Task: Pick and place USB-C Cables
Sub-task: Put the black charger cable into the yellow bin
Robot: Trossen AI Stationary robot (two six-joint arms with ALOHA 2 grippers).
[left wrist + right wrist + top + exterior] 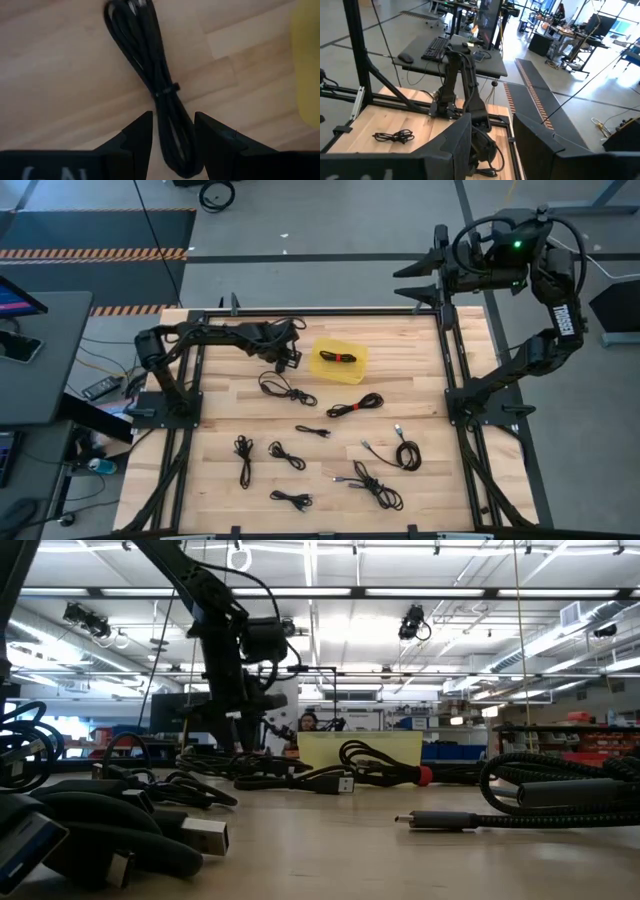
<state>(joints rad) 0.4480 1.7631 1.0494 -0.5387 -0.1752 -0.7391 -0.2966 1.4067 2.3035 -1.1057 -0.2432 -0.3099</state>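
Several thin black USB-C cables lie in loose coils on the wooden table. One cable with a red band [338,357] rests inside the flat yellow tray [356,372]. My left gripper [288,360] [172,135] points down, just left of the tray. It is open, and its two fingers stand on either side of the end of a tied black cable bundle [150,60] [285,388] that lies flat on the wood. My right gripper [425,280] [490,122] is open and held high beyond the table's far right corner.
More cables are spread over the table's middle and near half: a red-banded one [355,405], small coils [312,430] [243,458] [287,453] [290,498], and larger ones [400,450] [375,485]. A black frame rail [330,310] runs along the far edge.
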